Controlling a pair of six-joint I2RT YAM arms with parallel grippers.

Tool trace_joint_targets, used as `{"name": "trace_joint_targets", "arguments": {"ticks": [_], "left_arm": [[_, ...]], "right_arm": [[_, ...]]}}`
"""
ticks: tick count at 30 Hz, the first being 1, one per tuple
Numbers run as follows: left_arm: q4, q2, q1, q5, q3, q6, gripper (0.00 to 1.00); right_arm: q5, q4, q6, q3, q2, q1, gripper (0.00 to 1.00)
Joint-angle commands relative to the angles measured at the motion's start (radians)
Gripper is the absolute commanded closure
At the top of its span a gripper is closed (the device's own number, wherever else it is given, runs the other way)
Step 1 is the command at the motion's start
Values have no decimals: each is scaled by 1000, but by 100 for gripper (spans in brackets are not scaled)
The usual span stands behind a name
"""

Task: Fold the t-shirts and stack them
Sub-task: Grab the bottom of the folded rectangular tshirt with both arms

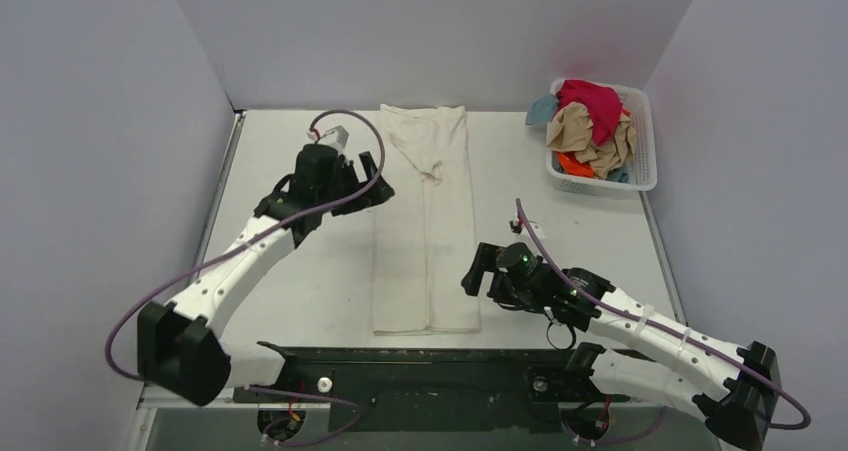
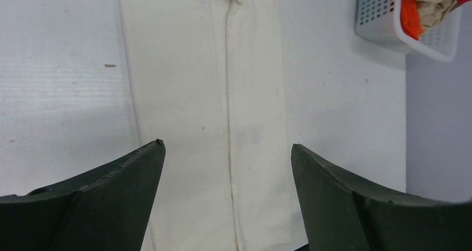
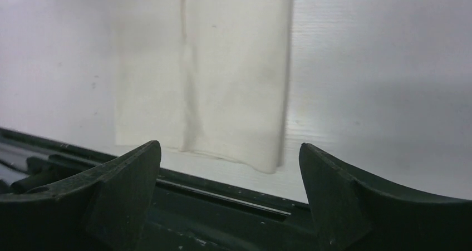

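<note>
The cream-white t-shirt (image 1: 425,221) lies flat mid-table, folded into a long narrow strip running from the back wall toward the front. My left gripper (image 1: 378,179) is open and empty at the strip's left edge, above its upper half. In the left wrist view the shirt (image 2: 206,95) lies below the open left gripper (image 2: 227,151). My right gripper (image 1: 472,271) is open and empty just right of the strip's near end. In the right wrist view the shirt's near hem (image 3: 222,73) lies ahead of the right gripper (image 3: 230,151). Magenta-red (image 1: 592,101), tan (image 1: 590,136), orange (image 1: 575,164) and pale blue (image 1: 542,109) shirts are piled in the basket.
A white slatted basket (image 1: 642,161) stands at the back right by the wall; it also shows in the left wrist view (image 2: 378,17). A black base rail (image 1: 420,366) runs along the table's near edge. Walls close in the left, back and right.
</note>
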Motion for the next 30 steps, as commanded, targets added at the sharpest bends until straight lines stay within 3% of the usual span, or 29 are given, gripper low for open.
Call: {"name": "trace_joint_targets", "arguments": {"ticks": [1, 7, 13, 17, 20, 24, 25, 27, 28, 30], "left_arm": [[-29, -213, -63, -86, -272, -118, 6], [-53, -428, -253, -96, -632, -306, 6], [-67, -503, -399, -133, -795, -440, 15], [42, -503, -415, -83, -871, -490, 31], [69, -491, -426, -75, -880, -498, 49], [47, -480, -437, -91, -869, -487, 78], [45, -479, -437, -92, -867, -483, 93], [43, -484, -438, -94, -867, -476, 100], [41, -488, -437, -95, -868, -474, 100], [32, -509, -439, -93, -873, -472, 100]], "right_arm": [[61, -80, 162, -133, -42, -33, 11], [-88, 79, 269, -260, 15, -30, 15], [-137, 152, 306, -290, 123, 9, 27], [-170, 172, 324, -292, 181, 41, 37], [-182, 182, 336, -304, 208, 54, 47], [-165, 193, 360, -316, 214, 54, 71], [-162, 190, 360, -317, 213, 55, 75], [-157, 177, 359, -318, 202, 55, 85], [-160, 174, 355, -323, 193, 56, 97], [-170, 175, 351, -331, 173, 58, 100]]}}
